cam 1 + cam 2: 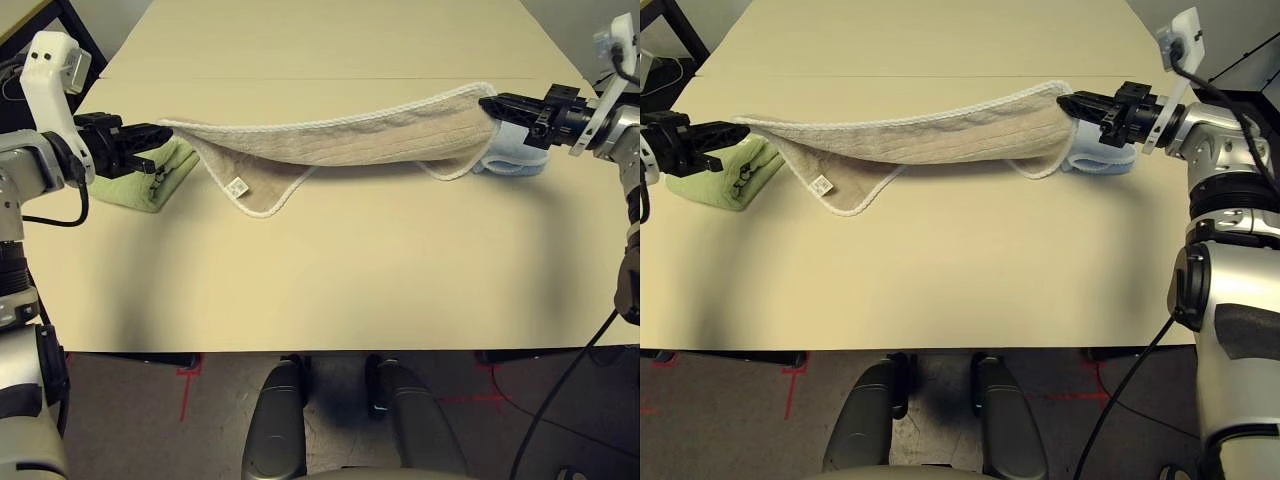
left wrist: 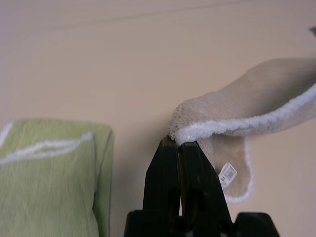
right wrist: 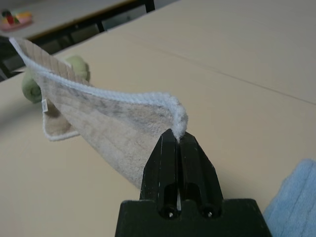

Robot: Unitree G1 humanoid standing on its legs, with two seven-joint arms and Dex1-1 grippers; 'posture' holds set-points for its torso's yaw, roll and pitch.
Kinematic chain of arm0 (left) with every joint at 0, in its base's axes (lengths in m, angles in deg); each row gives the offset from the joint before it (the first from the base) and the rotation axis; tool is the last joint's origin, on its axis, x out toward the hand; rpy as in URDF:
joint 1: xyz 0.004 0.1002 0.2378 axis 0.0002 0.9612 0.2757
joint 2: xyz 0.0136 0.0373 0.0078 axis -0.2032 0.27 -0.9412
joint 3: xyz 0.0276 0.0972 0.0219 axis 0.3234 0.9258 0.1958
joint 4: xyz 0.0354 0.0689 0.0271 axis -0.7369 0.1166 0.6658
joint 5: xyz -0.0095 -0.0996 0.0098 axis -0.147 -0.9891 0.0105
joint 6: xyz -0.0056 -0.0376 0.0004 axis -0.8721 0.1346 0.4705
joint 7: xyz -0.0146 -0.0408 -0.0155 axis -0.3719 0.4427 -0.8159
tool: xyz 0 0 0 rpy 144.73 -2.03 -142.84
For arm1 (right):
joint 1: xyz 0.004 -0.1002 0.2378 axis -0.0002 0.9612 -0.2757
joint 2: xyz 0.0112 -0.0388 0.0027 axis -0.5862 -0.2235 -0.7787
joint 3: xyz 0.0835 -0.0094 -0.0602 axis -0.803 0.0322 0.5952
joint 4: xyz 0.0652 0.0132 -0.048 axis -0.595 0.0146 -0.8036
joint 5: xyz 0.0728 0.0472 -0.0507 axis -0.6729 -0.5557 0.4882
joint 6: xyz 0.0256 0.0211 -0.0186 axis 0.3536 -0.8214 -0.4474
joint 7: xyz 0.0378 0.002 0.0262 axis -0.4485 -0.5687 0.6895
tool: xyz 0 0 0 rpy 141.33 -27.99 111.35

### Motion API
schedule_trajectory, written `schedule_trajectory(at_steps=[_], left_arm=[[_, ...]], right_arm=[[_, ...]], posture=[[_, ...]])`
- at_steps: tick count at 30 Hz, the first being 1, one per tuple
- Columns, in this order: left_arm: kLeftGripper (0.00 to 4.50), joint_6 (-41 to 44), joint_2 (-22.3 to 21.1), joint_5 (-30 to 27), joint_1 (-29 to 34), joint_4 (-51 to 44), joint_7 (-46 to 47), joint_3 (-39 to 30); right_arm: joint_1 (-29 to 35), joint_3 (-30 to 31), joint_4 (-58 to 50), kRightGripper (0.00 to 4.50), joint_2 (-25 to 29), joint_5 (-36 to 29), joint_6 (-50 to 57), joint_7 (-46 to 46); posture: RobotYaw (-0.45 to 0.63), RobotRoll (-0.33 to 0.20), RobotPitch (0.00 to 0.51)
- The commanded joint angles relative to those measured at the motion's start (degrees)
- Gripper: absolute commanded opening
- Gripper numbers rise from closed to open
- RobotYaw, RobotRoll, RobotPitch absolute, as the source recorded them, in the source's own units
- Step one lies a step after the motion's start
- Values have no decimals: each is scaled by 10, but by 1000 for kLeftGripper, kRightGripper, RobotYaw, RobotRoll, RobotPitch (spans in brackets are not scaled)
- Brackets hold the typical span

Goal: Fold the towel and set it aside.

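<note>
The beige towel (image 1: pixel 340 135) with white edging hangs stretched above the table between my two grippers, its middle sagging and its lower corners drooping toward the tabletop. A small white tag (image 1: pixel 238 186) shows on the hanging left flap. At the left, my left gripper (image 1: pixel 160 131) is shut on one towel corner (image 2: pixel 185 133). My right gripper (image 1: pixel 488 103) is shut on the opposite corner (image 3: pixel 177 123), at the right.
A folded light green towel (image 1: pixel 145 175) lies on the table under my left gripper. A folded light blue towel (image 1: pixel 510 158) lies under my right gripper. The tan table (image 1: pixel 330 270) reaches to a front edge near my body, with a seam across its far part.
</note>
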State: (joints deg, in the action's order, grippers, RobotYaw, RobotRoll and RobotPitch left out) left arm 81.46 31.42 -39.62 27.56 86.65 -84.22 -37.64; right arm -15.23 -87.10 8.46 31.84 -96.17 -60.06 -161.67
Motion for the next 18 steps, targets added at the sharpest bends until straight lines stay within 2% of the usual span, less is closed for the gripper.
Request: schedule_trajectory(at_steps=[1,11,18], left_arm=[[68,-38,6,34,-10,49,27,8],[68,-134,41,102,-50,160,56,45],[68,-290,90,183,-144,337,108,75]], right_arm=[[5,6,4,0,-6,7,2,1],[12,35,11,0,-40,28,17,-5],[-30,21,61,0,-86,58,-114,165]], posture=[[144,0,230],[141,0,252],[140,0,257]])
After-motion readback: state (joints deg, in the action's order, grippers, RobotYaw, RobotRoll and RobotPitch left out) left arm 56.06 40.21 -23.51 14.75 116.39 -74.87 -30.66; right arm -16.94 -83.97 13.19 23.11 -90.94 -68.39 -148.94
